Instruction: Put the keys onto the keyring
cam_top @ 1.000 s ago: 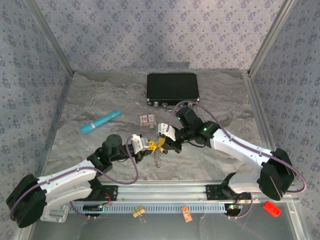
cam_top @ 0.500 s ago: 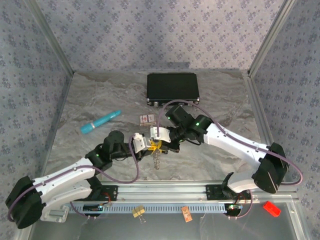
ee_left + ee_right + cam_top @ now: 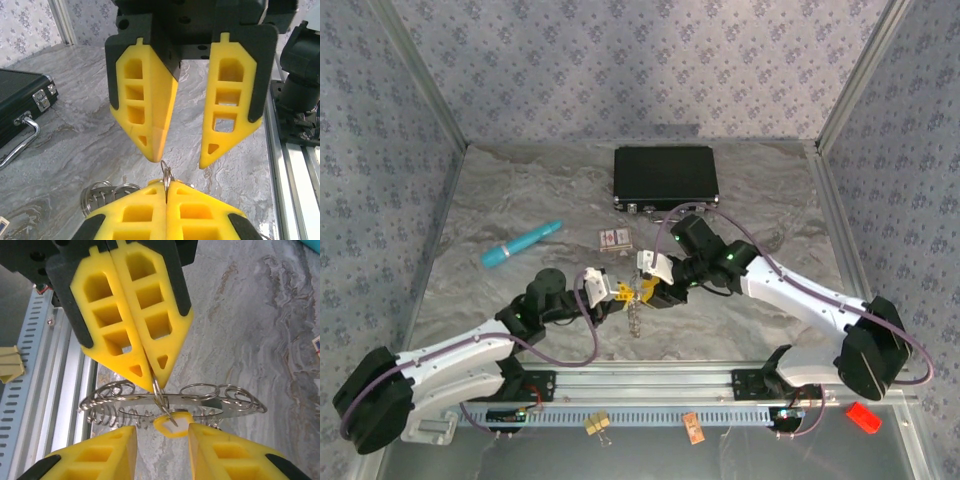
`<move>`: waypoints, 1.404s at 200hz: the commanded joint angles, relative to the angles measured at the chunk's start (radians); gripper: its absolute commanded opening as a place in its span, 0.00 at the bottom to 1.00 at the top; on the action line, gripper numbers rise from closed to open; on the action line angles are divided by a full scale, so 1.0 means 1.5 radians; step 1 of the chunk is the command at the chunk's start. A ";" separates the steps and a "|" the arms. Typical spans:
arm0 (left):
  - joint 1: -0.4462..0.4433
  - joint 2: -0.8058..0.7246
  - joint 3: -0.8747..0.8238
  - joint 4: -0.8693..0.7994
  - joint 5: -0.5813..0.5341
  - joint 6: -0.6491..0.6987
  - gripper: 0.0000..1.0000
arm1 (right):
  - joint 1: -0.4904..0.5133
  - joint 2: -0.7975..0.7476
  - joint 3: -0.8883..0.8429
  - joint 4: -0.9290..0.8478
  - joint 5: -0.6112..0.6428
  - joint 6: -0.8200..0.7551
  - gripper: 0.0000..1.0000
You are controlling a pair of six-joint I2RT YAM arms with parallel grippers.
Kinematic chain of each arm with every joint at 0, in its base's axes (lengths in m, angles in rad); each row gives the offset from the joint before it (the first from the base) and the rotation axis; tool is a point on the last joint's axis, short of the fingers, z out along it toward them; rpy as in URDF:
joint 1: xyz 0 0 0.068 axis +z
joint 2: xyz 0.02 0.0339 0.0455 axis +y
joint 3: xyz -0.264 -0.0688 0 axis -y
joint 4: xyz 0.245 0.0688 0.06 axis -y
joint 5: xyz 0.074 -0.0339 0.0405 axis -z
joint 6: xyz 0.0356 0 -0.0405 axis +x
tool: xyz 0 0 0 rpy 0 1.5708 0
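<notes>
The keyring (image 3: 166, 176) is pinched in the closed left hand (image 3: 166, 187), close to the parted, empty right hand (image 3: 181, 160).

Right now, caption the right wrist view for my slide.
Left pincer shut on the keyring, right pincer open facing it, above the marble table.

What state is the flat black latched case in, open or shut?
Shut: the flat black case lies flat, lid meeting base at the latches.

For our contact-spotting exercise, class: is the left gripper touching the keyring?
Touching. The right wrist view shows the left gripper shut, with the thin loop of the keyring pinched between its yellow tips.
</notes>
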 commanded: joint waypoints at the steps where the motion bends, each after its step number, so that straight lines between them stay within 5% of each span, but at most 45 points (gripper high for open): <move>1: -0.005 -0.001 -0.005 0.112 -0.009 -0.035 0.00 | -0.003 0.000 -0.010 0.048 -0.042 0.031 0.31; 93: -0.005 -0.018 -0.001 0.068 -0.008 -0.022 0.00 | -0.018 -0.019 -0.020 0.027 -0.019 0.028 0.24; 154: -0.006 -0.020 0.003 0.063 -0.006 -0.016 0.00 | -0.020 -0.024 -0.028 0.017 -0.017 0.031 0.00; 216: -0.006 -0.010 0.017 0.080 0.013 -0.020 0.00 | -0.012 0.021 -0.037 0.051 -0.015 0.062 0.00; 239: -0.006 -0.005 0.014 0.083 0.010 -0.018 0.00 | -0.013 -0.008 -0.047 0.071 -0.024 0.066 0.18; 281: -0.006 0.003 0.007 0.097 0.008 -0.027 0.00 | -0.019 -0.062 -0.078 0.114 -0.042 0.065 0.26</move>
